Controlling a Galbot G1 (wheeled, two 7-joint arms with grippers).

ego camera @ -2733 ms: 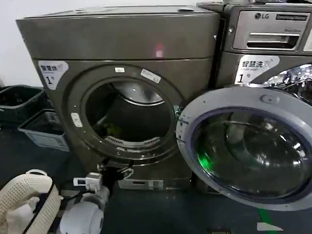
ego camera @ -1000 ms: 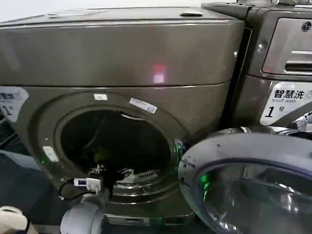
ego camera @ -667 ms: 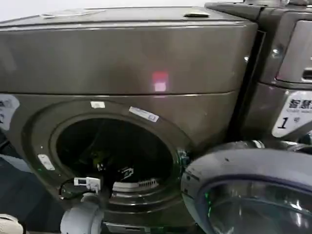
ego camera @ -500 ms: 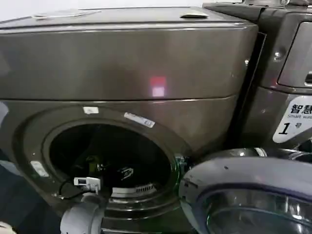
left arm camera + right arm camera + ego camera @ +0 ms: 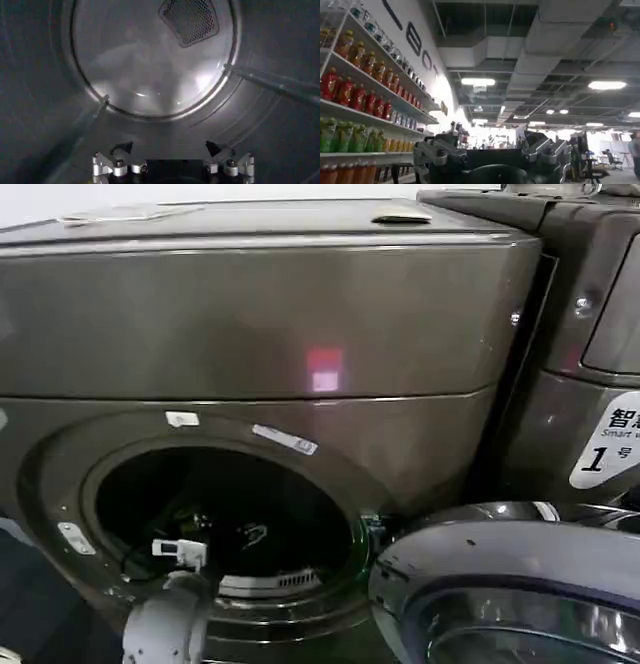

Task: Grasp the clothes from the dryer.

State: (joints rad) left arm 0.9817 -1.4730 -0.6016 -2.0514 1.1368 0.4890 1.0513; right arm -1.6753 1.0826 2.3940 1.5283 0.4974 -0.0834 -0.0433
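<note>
The dryer (image 5: 250, 314) is dark bronze-grey with a dull sheen, a small pink light (image 5: 324, 370) glowing on its front panel and little white stickers (image 5: 285, 439) above the black mouth. Its open door (image 5: 500, 584) has a pale grey rim round dark glass. The neighbouring machine (image 5: 590, 334) is the same bronze-grey, with a white label (image 5: 610, 449) bearing a black "1". The left arm (image 5: 165, 624) is light grey; inside, the drum (image 5: 150, 65) is silvery grey with a dark perforated vent (image 5: 190, 20)

Dark bronze-grey dryer (image 5: 250, 334), pink light lit on flat panel, round mouth open, door swung right.
</note>
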